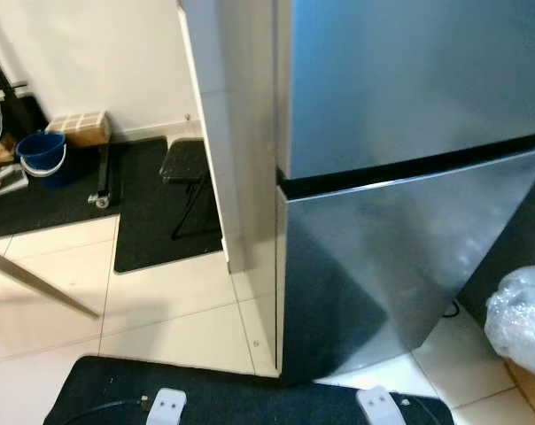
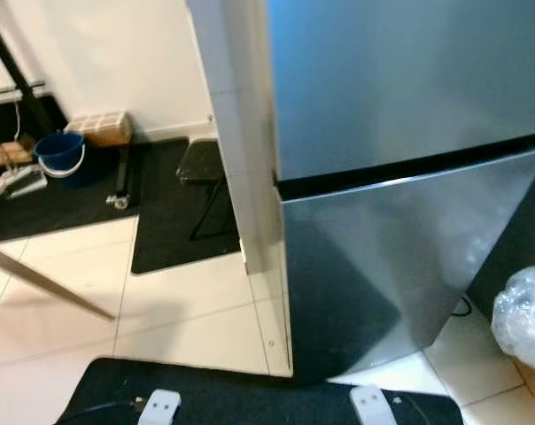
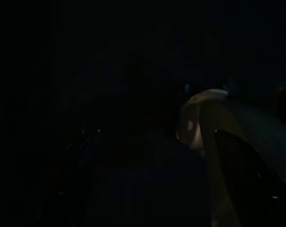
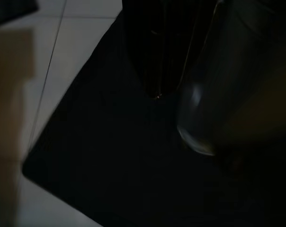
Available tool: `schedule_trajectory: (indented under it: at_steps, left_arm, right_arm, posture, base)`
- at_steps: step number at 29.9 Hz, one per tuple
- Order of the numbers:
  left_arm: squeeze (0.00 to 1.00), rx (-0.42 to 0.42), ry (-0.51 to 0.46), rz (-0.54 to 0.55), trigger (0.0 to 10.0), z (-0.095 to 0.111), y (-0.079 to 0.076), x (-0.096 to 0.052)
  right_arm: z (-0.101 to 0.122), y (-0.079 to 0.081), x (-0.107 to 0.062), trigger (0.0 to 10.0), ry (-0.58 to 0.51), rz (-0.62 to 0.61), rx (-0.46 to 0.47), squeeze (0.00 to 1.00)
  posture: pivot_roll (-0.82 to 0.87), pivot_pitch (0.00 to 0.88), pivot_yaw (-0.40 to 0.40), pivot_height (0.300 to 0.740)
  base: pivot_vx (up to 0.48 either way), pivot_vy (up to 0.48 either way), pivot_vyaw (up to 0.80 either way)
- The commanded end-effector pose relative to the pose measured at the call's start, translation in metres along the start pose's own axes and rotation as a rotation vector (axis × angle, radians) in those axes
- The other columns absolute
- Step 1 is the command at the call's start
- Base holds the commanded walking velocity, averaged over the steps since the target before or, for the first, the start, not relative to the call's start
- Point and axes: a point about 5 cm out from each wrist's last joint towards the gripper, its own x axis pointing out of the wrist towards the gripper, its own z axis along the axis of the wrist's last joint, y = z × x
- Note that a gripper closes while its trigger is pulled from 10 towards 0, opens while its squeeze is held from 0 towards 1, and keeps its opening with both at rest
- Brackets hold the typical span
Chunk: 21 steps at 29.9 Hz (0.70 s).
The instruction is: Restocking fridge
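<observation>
Steel Fridge Seen Shut From Above, Doors Closed

Blue plastic marks the far left of the head views, where a bucket (image 1: pixel 42 152) is set on a black floor mat (image 1: pixel 37 199) near a small slatted crate (image 1: pixel 81 127) against the white wall. A folding black stool (image 1: pixel 186 164) is seen further right on a second dark mat, just beside a white pillar (image 1: pixel 225 133). Pale floor tiles (image 1: pixel 161 301) are spread between these and the camera. The fridge (image 1: pixel 400 142), the task's own thing, is shown to the right of the pillar, touching or nearly touching it, with its upper and lower stainless doors both closed and a dark seam between them. A clear crumpled plastic bag (image 1: pixel 518 319) is seen at the far right, on the floor side of the fridge. A black mat (image 2: pixel 250 394) lies at the fridge's foot, nearest the camera. The left tool and right tool are viewed through very dark wrist pictures; a pale rounded shape (image 3: pixel 200 123) is made out in the left one and a glassy cylinder (image 4: pixel 214 94) in the right, but it cannot be told whether either tool is released or clenched.
</observation>
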Motion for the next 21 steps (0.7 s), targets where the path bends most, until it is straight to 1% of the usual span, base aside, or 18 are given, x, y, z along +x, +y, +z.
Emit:
schedule_trajectory:
  at_steps: [1,21]
  left_arm:
    - [0.0,0.006,0.034,0.004,10.0,-0.0096,0.0012,-0.0018]
    - [0.0,0.007,0.03,0.005,10.0,-0.007,0.0024,-0.0015]
  right_arm:
    - [0.0065,-0.0006,0.0004,10.0,-0.02,0.0,0.001,0.0]
    - [0.0076,0.0008,0.0005,10.0,-0.023,0.009,0.003,0.0]
  posture:
    - [0.0,0.0,0.058,0.74]
    - [0.0,0.0,0.061,0.74]
  base:
    - [0.0,0.0,0.79]
    - [0.0,0.0,0.79]
